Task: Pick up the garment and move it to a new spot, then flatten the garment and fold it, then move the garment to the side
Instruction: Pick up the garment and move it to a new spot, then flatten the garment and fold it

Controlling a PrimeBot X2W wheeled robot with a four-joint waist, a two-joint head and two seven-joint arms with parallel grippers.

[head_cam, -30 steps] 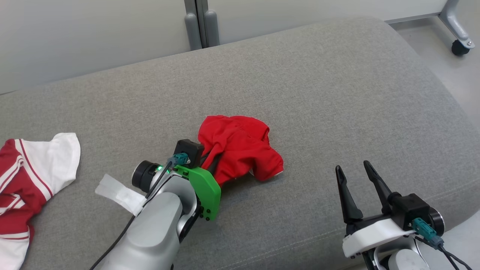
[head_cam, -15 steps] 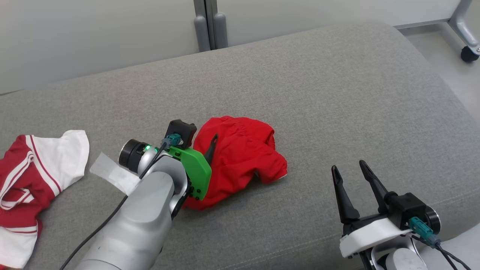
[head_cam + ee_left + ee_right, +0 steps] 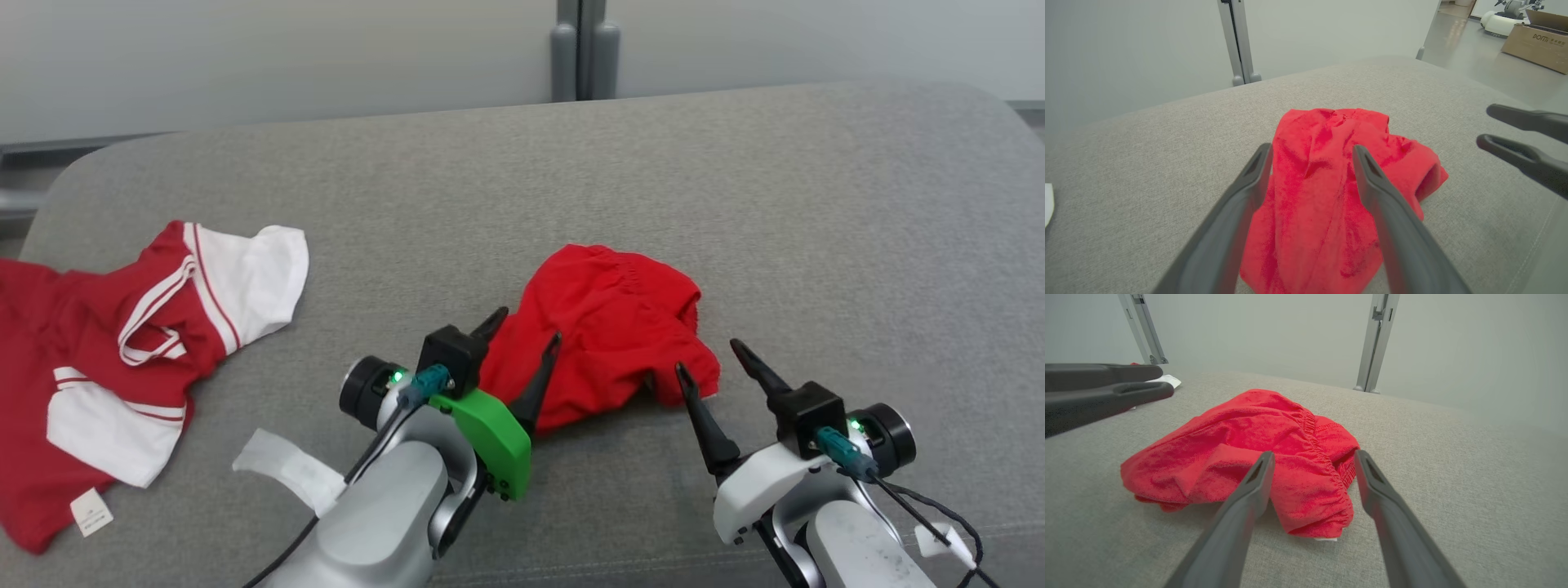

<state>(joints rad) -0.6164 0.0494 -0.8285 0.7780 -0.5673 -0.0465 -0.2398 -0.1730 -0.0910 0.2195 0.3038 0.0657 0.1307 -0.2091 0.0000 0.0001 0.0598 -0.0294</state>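
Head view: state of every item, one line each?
red garment: crumpled in a heap on the cushion, not held
left gripper: open, fingers over the garment's left side, gripping nothing
right gripper: open, pointing at the garment's right edge
red-and-white shirt: rumpled, lying at the left, untouched
grey cushion: bears both garments

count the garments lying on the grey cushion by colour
plain red garment: 1
red and white garment: 1
total: 2
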